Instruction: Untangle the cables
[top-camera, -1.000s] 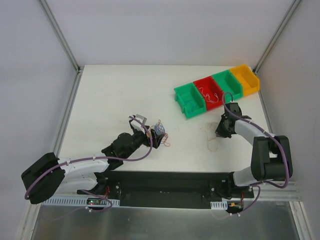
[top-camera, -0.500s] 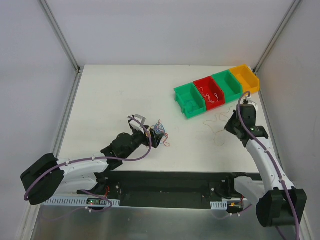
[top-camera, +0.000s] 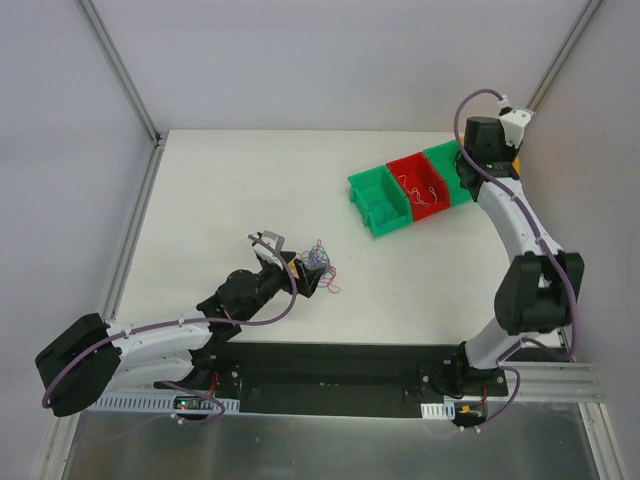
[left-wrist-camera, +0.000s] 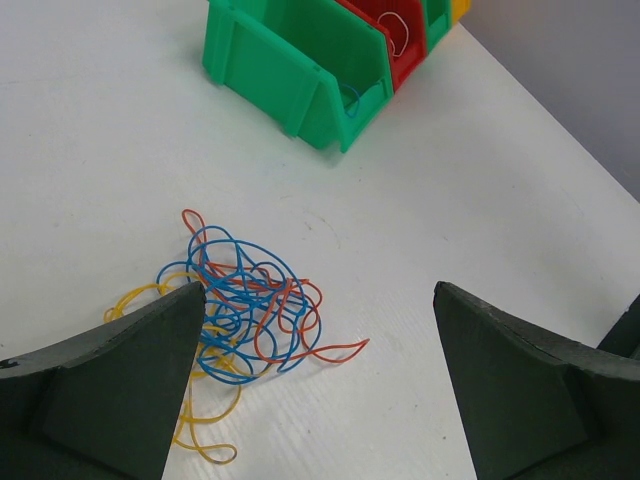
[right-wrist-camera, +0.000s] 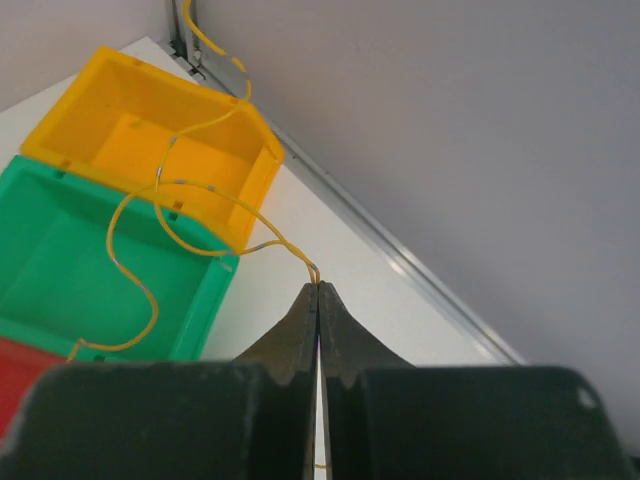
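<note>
A knot of blue, red and yellow cables (top-camera: 320, 262) (left-wrist-camera: 240, 310) lies on the white table. My left gripper (top-camera: 300, 272) (left-wrist-camera: 318, 300) hovers over its left side, open wide with nothing between the fingers. My right gripper (top-camera: 468, 168) (right-wrist-camera: 318, 288) is raised over the row of bins at the back right. It is shut on a thin yellow cable (right-wrist-camera: 184, 183), pinched at the fingertips. The cable loops away over the yellow bin (right-wrist-camera: 150, 140) and the green bin (right-wrist-camera: 70, 260) beside it.
Several bins stand in a slanted row: a green bin (top-camera: 378, 200) (left-wrist-camera: 290, 60), a red bin (top-camera: 415, 180) holding white cables (top-camera: 425, 195), and another green bin (top-camera: 450, 165). The right arm mostly hides the yellow bin in the top view. Walls and a metal rail (right-wrist-camera: 400, 250) close the right side.
My right arm has lifted from the table in front of the bins and swung back to the far right, carrying the yellow cable. The left arm has barely shifted.
</note>
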